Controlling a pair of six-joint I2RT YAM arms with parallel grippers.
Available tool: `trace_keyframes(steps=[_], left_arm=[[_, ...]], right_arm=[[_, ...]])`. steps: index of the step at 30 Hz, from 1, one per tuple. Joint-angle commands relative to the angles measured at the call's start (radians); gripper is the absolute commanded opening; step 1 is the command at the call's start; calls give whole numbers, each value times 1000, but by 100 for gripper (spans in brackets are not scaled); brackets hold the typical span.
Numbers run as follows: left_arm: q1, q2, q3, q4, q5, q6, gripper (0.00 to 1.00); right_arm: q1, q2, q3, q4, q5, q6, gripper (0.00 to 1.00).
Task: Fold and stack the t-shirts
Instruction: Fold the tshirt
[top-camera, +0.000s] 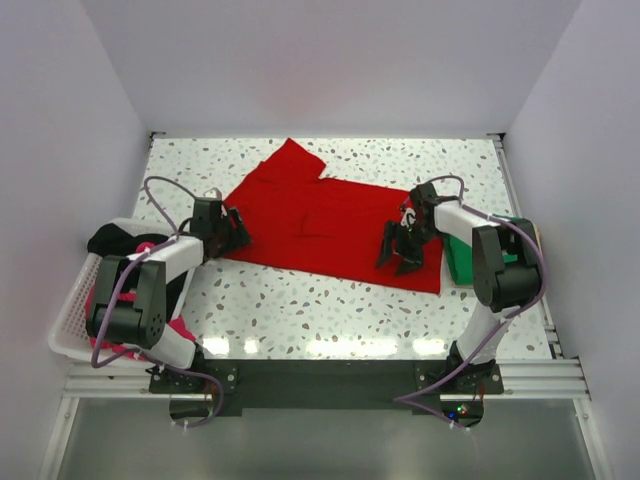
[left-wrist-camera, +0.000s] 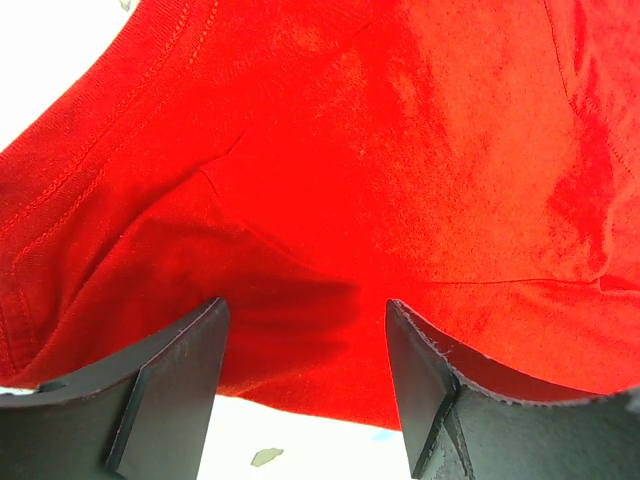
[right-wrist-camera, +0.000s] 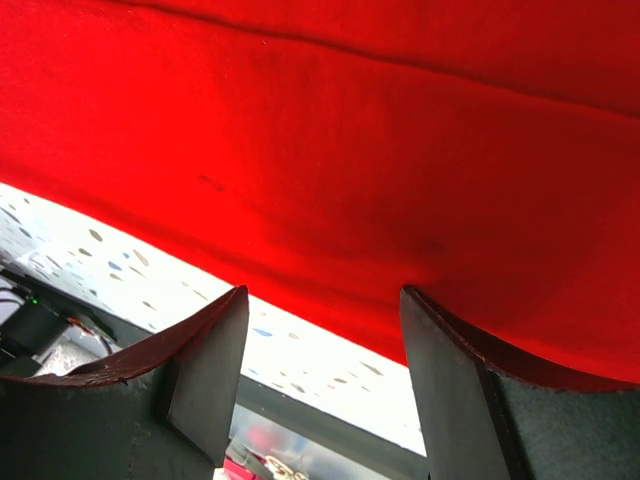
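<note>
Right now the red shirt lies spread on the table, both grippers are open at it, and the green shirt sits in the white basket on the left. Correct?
Not quite. The green shirt is not in the basket; the top external view shows it at the right edge of the table. The rest holds: the red shirt lies spread, with the left gripper and right gripper open at it.

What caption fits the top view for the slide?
Left pincer and right pincer, both open, at opposite ends of the red t-shirt laid out on the speckled table; white basket at left.
</note>
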Motion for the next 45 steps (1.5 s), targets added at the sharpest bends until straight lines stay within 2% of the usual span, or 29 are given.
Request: trace_keyframes(steps=[1, 7, 12, 22, 28, 32, 38, 41, 45], left_arm=[[11, -20, -29, -20, 11, 35, 69], [0, -48, -57, -25, 24, 51, 69], [-6, 3, -31, -40, 71, 111, 69], [-33, -45, -30, -179, -1, 88, 69], [-76, -100, 8, -276, -24, 46, 69], [-118, -119, 120, -305, -22, 37, 69], [-129, 18, 371, -183, -15, 100, 70], [-130, 194, 486, -97, 85, 143, 70], [-132, 346, 589, -17, 220, 170, 70]], right_arm=[[2, -28, -50, -65, 75, -2, 66], [2, -62, -102, -62, 79, -4, 66], [2, -72, -110, -76, 88, -8, 66], [3, -63, -70, -149, 103, -45, 66], [2, -74, 11, -192, 85, -57, 67], [0, -91, 159, -235, 123, -31, 67], [-61, -37, 348, -218, 227, -5, 68], [-84, 20, 391, -172, 223, -4, 68], [-86, 104, 401, -79, 198, 6, 68]])
